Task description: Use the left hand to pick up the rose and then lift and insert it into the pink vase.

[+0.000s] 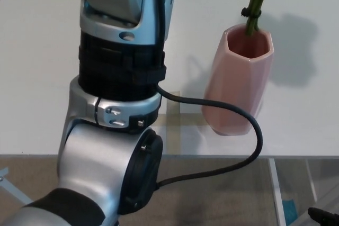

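Observation:
The pink faceted vase [238,86] stands upright on the white table [37,78], right of centre. The rose's green stem [256,5] hangs down from the top edge, tilted slightly, and its cut end dips just inside the vase's mouth at the back rim. A dark band wraps the stem above the rim, and the flower is out of the picture. My left forearm [119,67], silver with a black wrist section, fills the left and middle and rises out of the top edge. The left hand itself is hidden above the picture. My right hand does not show.
A black cable [233,112] loops from my left arm across the front of the vase's base. A tan tape cross [175,117] marks the table left of the vase. The table's front edge runs below it. A small black shape [323,216] sits at the bottom right corner.

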### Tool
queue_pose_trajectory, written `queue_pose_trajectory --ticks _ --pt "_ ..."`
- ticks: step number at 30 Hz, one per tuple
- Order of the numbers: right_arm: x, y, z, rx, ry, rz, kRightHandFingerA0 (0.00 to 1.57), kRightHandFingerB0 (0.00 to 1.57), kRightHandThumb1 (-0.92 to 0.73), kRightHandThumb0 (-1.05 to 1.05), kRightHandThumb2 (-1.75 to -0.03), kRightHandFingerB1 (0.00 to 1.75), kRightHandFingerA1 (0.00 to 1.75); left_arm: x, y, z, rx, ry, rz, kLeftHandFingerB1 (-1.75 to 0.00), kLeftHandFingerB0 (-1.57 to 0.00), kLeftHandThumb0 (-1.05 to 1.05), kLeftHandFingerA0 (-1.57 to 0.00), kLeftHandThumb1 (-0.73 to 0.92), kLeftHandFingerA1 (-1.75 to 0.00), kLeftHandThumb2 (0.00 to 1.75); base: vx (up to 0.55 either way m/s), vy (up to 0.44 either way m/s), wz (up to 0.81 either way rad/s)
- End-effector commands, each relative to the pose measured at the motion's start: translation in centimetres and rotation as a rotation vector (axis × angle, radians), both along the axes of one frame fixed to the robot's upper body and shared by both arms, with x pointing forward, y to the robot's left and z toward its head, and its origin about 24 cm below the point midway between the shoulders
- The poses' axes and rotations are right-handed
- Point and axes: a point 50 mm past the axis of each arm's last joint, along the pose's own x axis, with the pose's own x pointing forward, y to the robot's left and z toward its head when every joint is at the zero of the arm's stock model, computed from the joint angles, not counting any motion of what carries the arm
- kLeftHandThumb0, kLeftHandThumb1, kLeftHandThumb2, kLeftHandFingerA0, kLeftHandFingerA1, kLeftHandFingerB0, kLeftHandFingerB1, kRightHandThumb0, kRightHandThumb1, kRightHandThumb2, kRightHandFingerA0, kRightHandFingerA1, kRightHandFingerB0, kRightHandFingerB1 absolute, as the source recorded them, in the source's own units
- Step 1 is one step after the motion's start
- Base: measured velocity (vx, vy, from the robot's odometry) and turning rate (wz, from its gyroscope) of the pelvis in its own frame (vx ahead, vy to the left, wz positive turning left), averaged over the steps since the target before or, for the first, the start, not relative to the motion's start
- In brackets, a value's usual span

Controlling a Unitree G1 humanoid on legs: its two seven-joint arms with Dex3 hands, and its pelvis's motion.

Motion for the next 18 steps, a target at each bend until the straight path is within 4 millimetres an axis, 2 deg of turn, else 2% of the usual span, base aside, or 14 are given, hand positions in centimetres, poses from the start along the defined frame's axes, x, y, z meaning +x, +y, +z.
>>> queue_pose_trajectory --ticks 1,9,18 --pt "-0.4 0.2 -0.3 0.014 0.009 -0.013 0.65 0.58 -0.61 -0.21 -0.57 0.49 0.52 -0.3 -0.6 -0.7 -0.006 0.016 -0.036 -0.86 -0.80 -0.17 -0.99 0.78 -1.47 0.68 0.00 0.000 0.00" --pt "-0.2 0.2 -0.2 0.014 0.007 -0.015 0.65 0.58 -0.61 -0.21 -0.57 0.49 0.52 -0.1 -0.6 -2.1 0.023 0.020 -0.040 -0.94 -0.78 -0.17 -0.98 0.78 -1.46 0.69 0.00 0.000 0.00" --pt "-0.1 0.2 -0.2 0.017 0.006 -0.014 0.64 0.57 -0.61 -0.21 -0.57 0.48 0.52 0.0 -0.5 -3.5 0.036 0.039 -0.036 -0.94 -0.76 -0.17 -0.94 0.80 -1.48 0.68 0.00 0.000 0.00"
